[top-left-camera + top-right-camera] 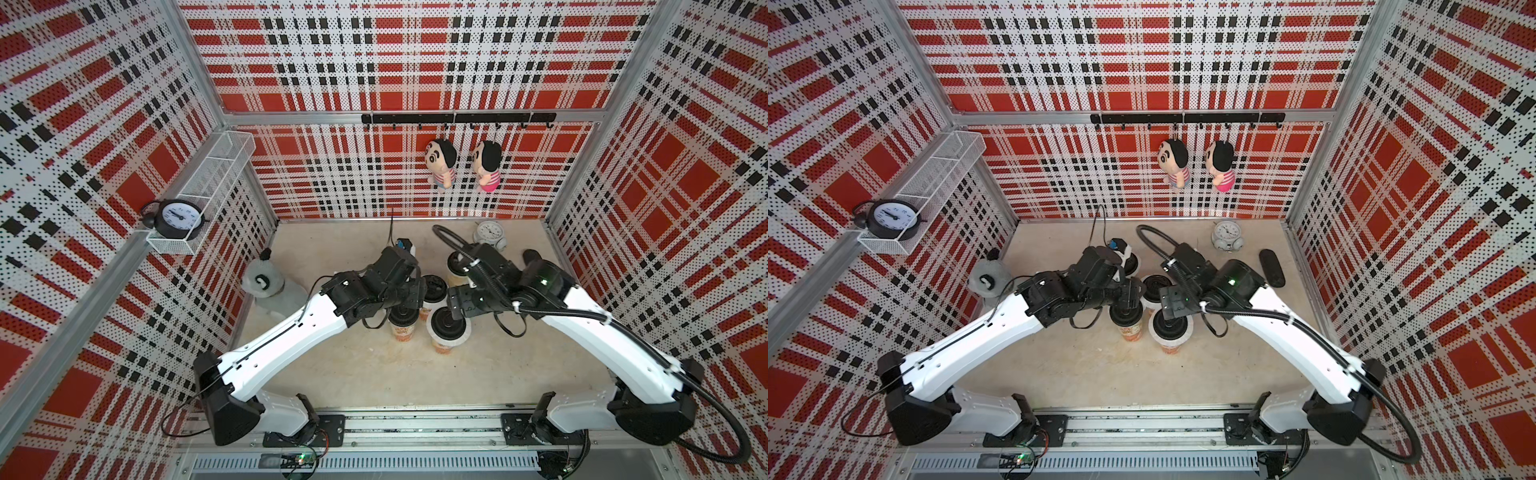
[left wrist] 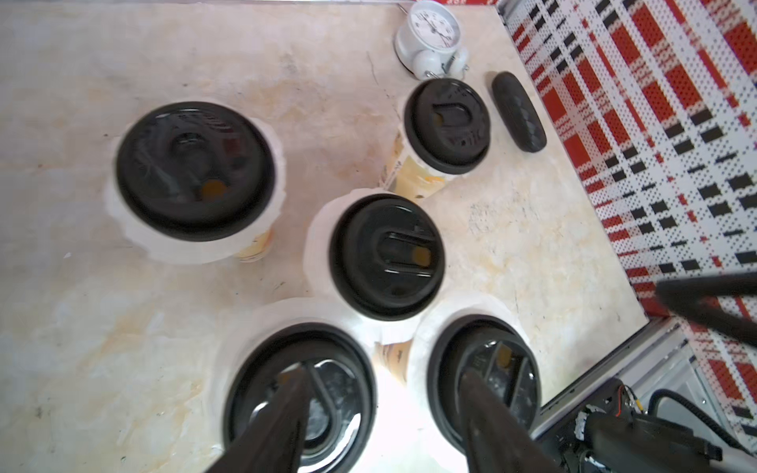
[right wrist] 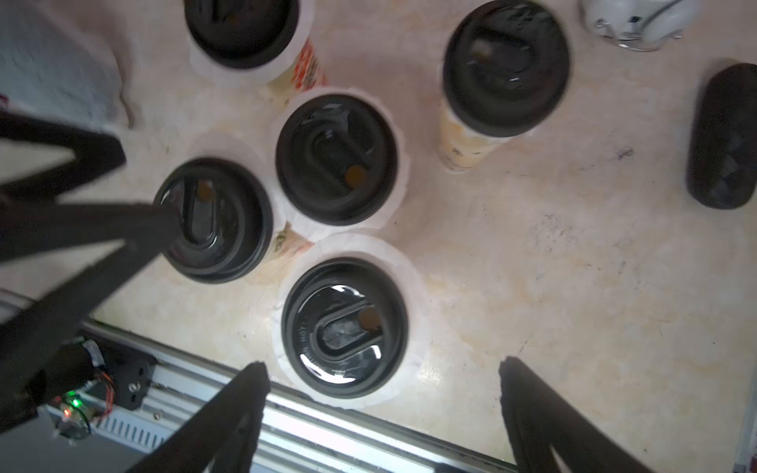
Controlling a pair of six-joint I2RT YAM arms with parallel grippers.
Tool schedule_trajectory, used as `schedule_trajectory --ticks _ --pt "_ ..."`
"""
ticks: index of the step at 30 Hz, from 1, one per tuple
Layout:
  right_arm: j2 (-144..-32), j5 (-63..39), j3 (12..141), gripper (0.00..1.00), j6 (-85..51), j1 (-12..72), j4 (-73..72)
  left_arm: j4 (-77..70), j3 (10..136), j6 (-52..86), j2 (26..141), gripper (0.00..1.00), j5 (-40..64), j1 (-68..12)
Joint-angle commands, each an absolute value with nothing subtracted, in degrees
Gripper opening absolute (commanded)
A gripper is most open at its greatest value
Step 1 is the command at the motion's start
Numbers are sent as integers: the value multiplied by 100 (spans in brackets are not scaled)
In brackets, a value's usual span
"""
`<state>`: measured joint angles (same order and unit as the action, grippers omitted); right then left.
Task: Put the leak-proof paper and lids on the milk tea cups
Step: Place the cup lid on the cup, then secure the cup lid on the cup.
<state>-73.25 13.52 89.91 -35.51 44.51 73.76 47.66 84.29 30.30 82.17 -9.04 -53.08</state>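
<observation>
Five milk tea cups stand in a cluster mid-table, each capped by a black lid (image 3: 344, 327), all but the back right one with a leak-proof paper (image 3: 403, 266) pinched under it, its wavy white edge sticking out around the rim. Orange print shows on the cup sides (image 1: 401, 332) (image 2: 413, 180). My left gripper (image 2: 385, 401) hangs open above the two front cups, one finger (image 2: 286, 409) over each lid, and holds nothing. My right gripper (image 3: 383, 381) is open wide and empty, just above and in front of the front right cup (image 1: 442, 345).
A small white alarm clock (image 1: 490, 235) and a black oblong case (image 1: 1271, 268) lie at the back right. A grey plush (image 1: 264, 284) sits at the left wall. A black clock (image 1: 178, 218) rests in a wire shelf. Two dolls (image 1: 440, 164) hang on the back wall.
</observation>
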Motion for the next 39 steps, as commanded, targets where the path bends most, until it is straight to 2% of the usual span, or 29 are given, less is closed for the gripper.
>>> schedule_trajectory --ticks 1,5,13,39 --pt "-6781 1257 8521 90 -3555 3802 7217 5236 8914 2887 8664 61 -1197 -5690" --pt "-6408 926 8012 88 -3404 3281 6986 5811 9584 2865 9316 61 -1504 -6068" --pt "-6071 714 7395 85 -3354 3099 6715 6617 10370 2988 10050 54 -1951 -6383" --pt "-5889 580 7066 83 -3279 3028 6636 6586 10215 3081 10266 53 -1951 -6488"
